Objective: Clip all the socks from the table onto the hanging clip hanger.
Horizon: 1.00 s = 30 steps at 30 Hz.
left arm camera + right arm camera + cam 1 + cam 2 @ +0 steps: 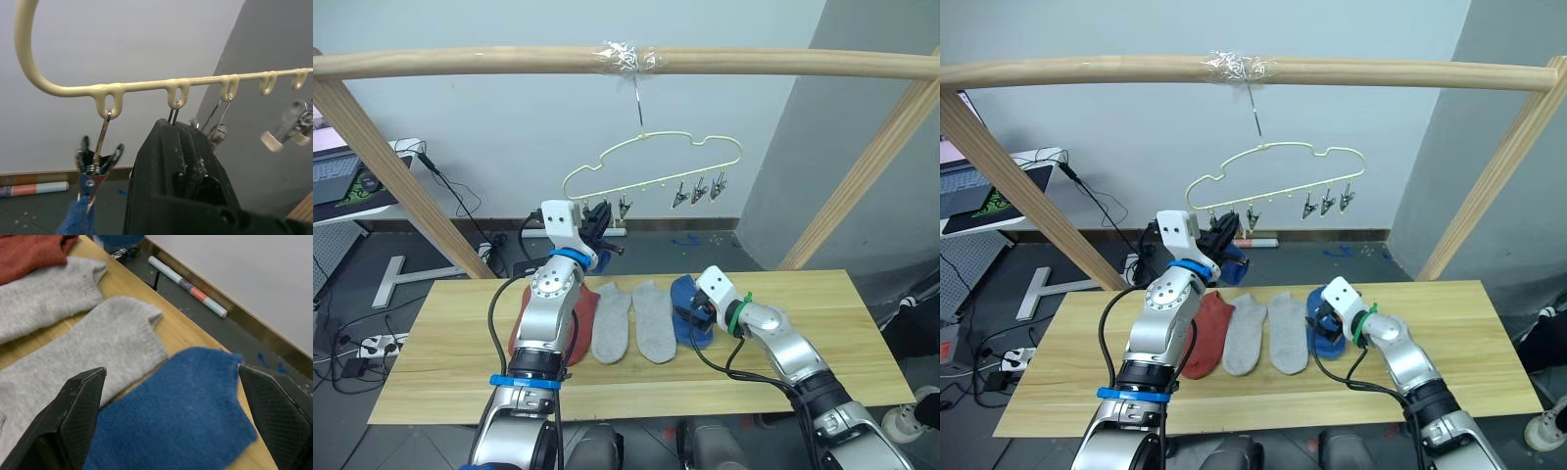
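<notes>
Socks first: on the tabletop (pixel 822 343) lies a row of them, a rust-red sock (pixel 1206 333) on the left, two light grey socks (pixel 1246 333) side by side in the middle, and a blue sock (pixel 181 416) on the right end, its cuff just beside the nearer grey one. Another blue sock (pixel 78 218) hangs pinched in the end clip (pixel 95 164) of the clip hanger (pixel 651 157), which dangles by its hook from the wooden frame bar (pixel 783 64), taped there. Up at the hanger's left end, the left claw (pixel 188 147) sits raised with its fingers pressed together right under the second clip's loop, blocking sight of that clip's body. More dark clips (pixel 700 191) hang free toward the hanger's right side. Down low, the right claw (pixel 171 396) hovers over the blue sock on the tabletop, fingers spread wide, one either side of the sock, gripping nothing. Behind the tabletop, on the dark floor against the wall, lies a rolled tube (pixel 188 286), and cables trail across the floor (pixel 372 294) to the left
</notes>
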{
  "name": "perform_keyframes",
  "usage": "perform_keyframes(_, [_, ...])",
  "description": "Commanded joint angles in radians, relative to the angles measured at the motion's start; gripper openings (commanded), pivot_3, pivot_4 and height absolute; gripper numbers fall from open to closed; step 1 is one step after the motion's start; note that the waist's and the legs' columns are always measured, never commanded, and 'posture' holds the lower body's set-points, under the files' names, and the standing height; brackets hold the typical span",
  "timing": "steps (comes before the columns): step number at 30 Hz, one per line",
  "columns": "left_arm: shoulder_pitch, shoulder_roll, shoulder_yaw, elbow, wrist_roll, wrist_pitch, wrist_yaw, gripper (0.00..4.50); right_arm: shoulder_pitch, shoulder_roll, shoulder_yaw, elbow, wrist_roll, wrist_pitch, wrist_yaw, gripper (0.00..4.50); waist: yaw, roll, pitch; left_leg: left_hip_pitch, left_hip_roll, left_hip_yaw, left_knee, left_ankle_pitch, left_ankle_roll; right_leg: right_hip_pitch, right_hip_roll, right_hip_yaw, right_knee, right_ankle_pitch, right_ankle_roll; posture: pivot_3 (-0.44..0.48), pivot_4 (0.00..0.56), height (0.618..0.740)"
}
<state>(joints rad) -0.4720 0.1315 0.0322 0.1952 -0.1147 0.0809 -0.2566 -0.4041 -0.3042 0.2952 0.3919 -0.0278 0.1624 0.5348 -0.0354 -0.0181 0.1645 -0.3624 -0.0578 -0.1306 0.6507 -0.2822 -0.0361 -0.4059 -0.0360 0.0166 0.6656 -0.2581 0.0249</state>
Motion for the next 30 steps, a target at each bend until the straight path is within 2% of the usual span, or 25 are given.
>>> perform_keyframes(1, [0.02, 0.005, -0.022, -0.044, 0.011, -0.002, -0.011, 0.02, -0.052, 0.026, -0.023, 0.153, -0.027, -0.048, -0.039, 4.5, 0.004, 0.0, 0.0, 0.0, -0.001, 0.0, 0.0, 0.0, 0.0, 0.0, 0.0, 0.0, 0.0, 0.0, 0.0, -0.021, 0.167, 0.74])
perform_keyframes(7, [0.03, 0.007, -0.021, -0.062, 0.01, 0.009, -0.008, 0.02, -0.105, 0.052, -0.032, 0.298, -0.054, -0.083, -0.043, 4.5, 0.005, 0.0, 0.0, 0.0, -0.001, -0.001, 0.0, 0.0, 0.0, 0.0, 0.0, 0.001, 0.0, 0.0, 0.0, -0.008, 0.169, 0.74])
perform_keyframes(16, [0.053, 0.001, -0.035, -0.097, 0.012, 0.023, -0.007, 0.02, -0.089, 0.067, -0.048, 0.375, -0.074, -0.044, -0.04, 4.5, 0.005, 0.0, 0.0, 0.0, 0.0, -0.001, 0.0, 0.0, 0.0, 0.0, 0.0, 0.001, 0.0, 0.0, 0.0, 0.002, 0.168, 0.74])
perform_keyframes(19, [0.048, 0.003, -0.035, -0.094, 0.014, 0.022, -0.008, 0.0, -0.069, 0.061, -0.034, 0.372, -0.092, -0.059, -0.024, 3.86, 0.005, 0.0, 0.0, 0.0, 0.0, -0.001, 0.0, 0.0, 0.0, 0.001, 0.0, 0.0, 0.0, 0.0, 0.0, 0.004, 0.165, 0.74])
perform_keyframes(30, [0.055, 0.009, -0.027, -0.1, 0.013, 0.023, -0.01, 0.0, -0.048, 0.029, -0.032, 0.376, -0.104, -0.08, -0.008, 0.03, 0.006, 0.001, -0.001, 0.0, -0.001, -0.001, 0.003, 0.0, 0.0, 0.002, 0.0, 0.0, 0.001, 0.0, 0.0, 0.006, 0.164, 0.74])
